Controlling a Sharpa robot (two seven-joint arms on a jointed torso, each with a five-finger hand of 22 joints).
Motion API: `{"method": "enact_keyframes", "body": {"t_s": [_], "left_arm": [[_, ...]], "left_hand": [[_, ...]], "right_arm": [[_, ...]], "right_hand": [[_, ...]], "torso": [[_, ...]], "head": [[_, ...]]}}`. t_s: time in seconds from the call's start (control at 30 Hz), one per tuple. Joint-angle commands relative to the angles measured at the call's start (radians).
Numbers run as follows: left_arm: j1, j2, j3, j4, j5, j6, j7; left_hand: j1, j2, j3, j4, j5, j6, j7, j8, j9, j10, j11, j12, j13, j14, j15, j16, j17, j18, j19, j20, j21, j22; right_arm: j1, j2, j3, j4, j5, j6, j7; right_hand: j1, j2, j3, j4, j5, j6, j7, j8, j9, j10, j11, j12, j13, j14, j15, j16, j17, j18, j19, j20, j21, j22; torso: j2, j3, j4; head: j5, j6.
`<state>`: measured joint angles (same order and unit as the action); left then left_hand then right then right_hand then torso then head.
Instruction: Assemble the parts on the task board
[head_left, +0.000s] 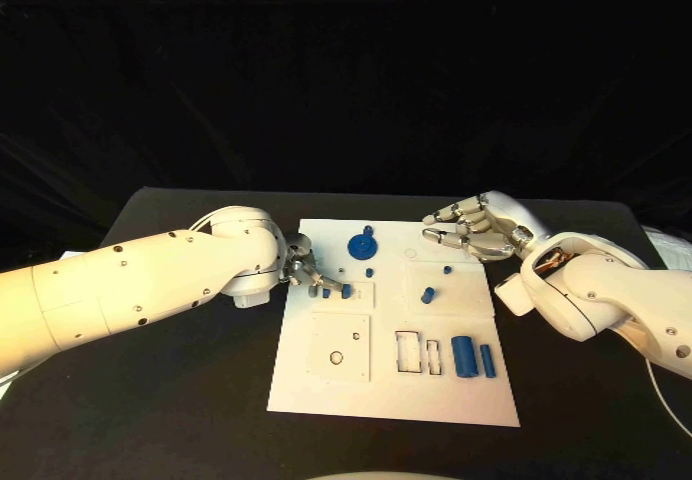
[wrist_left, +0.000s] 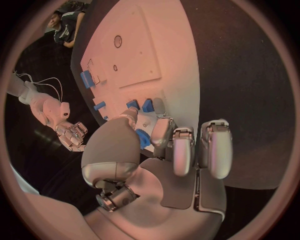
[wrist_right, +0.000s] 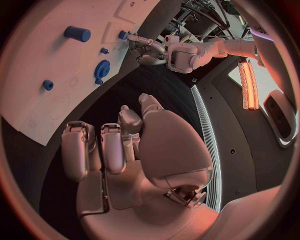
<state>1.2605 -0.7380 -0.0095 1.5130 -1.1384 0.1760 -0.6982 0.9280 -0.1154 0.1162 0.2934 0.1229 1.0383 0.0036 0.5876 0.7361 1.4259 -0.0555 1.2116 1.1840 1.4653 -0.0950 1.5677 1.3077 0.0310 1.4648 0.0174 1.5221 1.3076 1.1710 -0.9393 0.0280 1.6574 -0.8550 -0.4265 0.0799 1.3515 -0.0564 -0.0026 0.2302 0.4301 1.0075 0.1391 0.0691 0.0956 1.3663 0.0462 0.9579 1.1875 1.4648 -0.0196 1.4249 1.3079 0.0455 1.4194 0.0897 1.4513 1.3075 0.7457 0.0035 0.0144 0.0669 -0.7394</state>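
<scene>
Overhead, I see the left hand (head_left: 307, 272) fingering small blue parts (head_left: 335, 292) at the task board (head_left: 392, 400)'s left edge; right hand (head_left: 473, 230) hovers curled, empty, off its far right corner. Left wrist: fingertips (wrist_left: 164, 131) beside a blue part (wrist_left: 143, 136). Right wrist: fingers (wrist_right: 112, 147) curled on nothing, blue gear (wrist_right: 101, 68) beyond

A flat white rectangular task board (head_left: 325, 385) bearing small blue plastic parts, among them a round blue toothed gear (head_left: 362, 244) and a blue cylinder (head_left: 463, 356), lies on a matte black table (head_left: 173, 410) between two white arms ending in silver hands.
</scene>
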Motion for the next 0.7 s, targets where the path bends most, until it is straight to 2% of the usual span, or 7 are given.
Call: {"method": "enact_keyframes", "body": {"t_s": [0.03,0.17,0.3,0.47,0.53,0.6,0.7], "left_arm": [[0.000,-0.008,0.002,0.013,0.010,-0.033,0.006],[0.000,-0.023,0.007,0.026,0.035,-0.066,0.036],[0.000,-0.042,0.011,0.035,0.106,-0.148,0.094],[0.000,-0.057,0.012,0.036,0.178,-0.260,0.185],[0.000,-0.060,0.012,0.035,0.194,-0.305,0.235],[0.000,-0.060,0.012,0.035,0.197,-0.332,0.276],[0.000,-0.053,0.012,0.032,0.167,-0.371,0.357]], "left_hand": [[-0.006,0.010,-0.016,-0.001,-0.001,0.000,0.003,0.005,0.002,0.003,0.000,-0.004,-0.002,0.105,-0.006,0.003,0.263,-0.015,0.075,-0.005,-0.002,0.217],[-0.002,0.026,-0.025,-0.001,0.000,-0.003,0.003,0.006,0.002,0.000,0.000,-0.009,-0.006,0.105,-0.007,0.003,0.263,-0.014,0.072,-0.005,-0.007,0.213],[0.004,0.037,-0.052,-0.001,0.000,-0.029,0.012,-0.002,0.000,-0.023,0.006,-0.045,-0.041,0.105,-0.004,0.003,0.263,-0.008,0.059,-0.004,-0.028,0.194],[0.036,0.063,-0.098,-0.002,0.000,-0.102,0.037,-0.025,-0.011,-0.165,0.028,-0.282,-0.271,0.105,0.010,0.001,0.261,0.023,-0.007,0.005,-0.140,0.101],[0.088,0.073,-0.098,0.001,0.000,-0.157,0.063,-0.044,-0.026,-0.279,0.051,-0.428,-0.406,0.066,0.028,-0.082,0.156,0.057,-0.091,0.021,-0.286,-0.017],[0.144,0.072,-0.091,-0.002,0.001,-0.190,0.080,-0.046,-0.038,-0.321,0.069,-0.448,-0.425,0.023,0.043,-0.170,0.060,0.082,-0.161,0.036,-0.415,-0.117],[0.272,0.067,-0.055,-0.026,0.004,-0.250,0.110,-0.058,-0.061,-0.398,0.096,-0.488,-0.460,-0.091,0.069,-0.376,-0.147,0.132,-0.314,0.057,-0.693,-0.328]], "right_arm": [[-0.001,0.002,0.000,-0.001,-0.004,0.013,0.011],[-0.001,0.002,0.000,-0.003,-0.004,0.013,0.012],[-0.002,0.003,0.000,-0.004,-0.003,0.013,0.011],[-0.002,0.002,0.000,-0.005,-0.003,0.013,0.011],[-0.002,0.002,0.000,-0.005,-0.003,0.013,0.011],[-0.002,0.002,0.000,-0.005,-0.003,0.013,0.011],[-0.002,0.002,0.000,-0.006,-0.003,0.013,0.011]], "right_hand": [[0.010,0.001,-0.004,0.000,0.004,-0.001,-0.003,-0.001,0.001,-0.005,0.000,-0.007,-0.001,0.058,-0.005,-0.003,0.035,0.006,-0.006,-0.002,-0.005,0.064],[0.010,0.001,-0.004,0.000,0.004,-0.001,-0.003,-0.001,0.001,-0.005,0.000,-0.007,-0.001,0.058,-0.005,-0.003,0.035,0.006,-0.006,-0.002,-0.005,0.064],[0.010,0.001,-0.004,0.000,0.004,-0.001,-0.003,-0.001,0.001,-0.005,0.000,-0.006,0.000,0.058,-0.005,-0.003,0.035,0.007,-0.007,-0.002,-0.006,0.064],[0.010,0.001,-0.004,0.000,0.004,-0.001,-0.003,-0.001,0.001,-0.005,0.000,-0.006,0.000,0.058,-0.005,-0.003,0.035,0.007,-0.007,-0.002,-0.006,0.064],[0.010,0.001,-0.005,0.000,0.004,-0.001,-0.003,-0.001,0.001,-0.005,0.000,-0.006,-0.001,0.058,-0.005,-0.003,0.035,0.007,-0.007,-0.002,-0.006,0.063],[0.010,0.001,-0.005,0.000,0.004,-0.001,-0.003,-0.001,0.001,-0.005,0.000,-0.007,-0.001,0.058,-0.005,-0.004,0.034,0.007,-0.007,-0.002,-0.006,0.063],[0.010,0.001,-0.005,0.000,0.004,-0.001,-0.003,-0.001,0.001,-0.005,0.000,-0.007,-0.001,0.058,-0.005,-0.004,0.034,0.007,-0.007,-0.002,-0.006,0.063]], "torso": [[0.000,0.0000,0.0000],[0.000,0.0007,0.0000],[-0.001,0.0022,0.0001],[0.000,0.0013,-0.0004],[0.000,0.0014,-0.0004],[0.000,0.0015,-0.0004],[0.000,0.0014,-0.0002]], "head": [[0.000,0.002],[0.001,0.002],[0.000,0.004],[0.001,0.006],[0.001,0.006],[0.000,0.006],[-0.001,0.008]]}}
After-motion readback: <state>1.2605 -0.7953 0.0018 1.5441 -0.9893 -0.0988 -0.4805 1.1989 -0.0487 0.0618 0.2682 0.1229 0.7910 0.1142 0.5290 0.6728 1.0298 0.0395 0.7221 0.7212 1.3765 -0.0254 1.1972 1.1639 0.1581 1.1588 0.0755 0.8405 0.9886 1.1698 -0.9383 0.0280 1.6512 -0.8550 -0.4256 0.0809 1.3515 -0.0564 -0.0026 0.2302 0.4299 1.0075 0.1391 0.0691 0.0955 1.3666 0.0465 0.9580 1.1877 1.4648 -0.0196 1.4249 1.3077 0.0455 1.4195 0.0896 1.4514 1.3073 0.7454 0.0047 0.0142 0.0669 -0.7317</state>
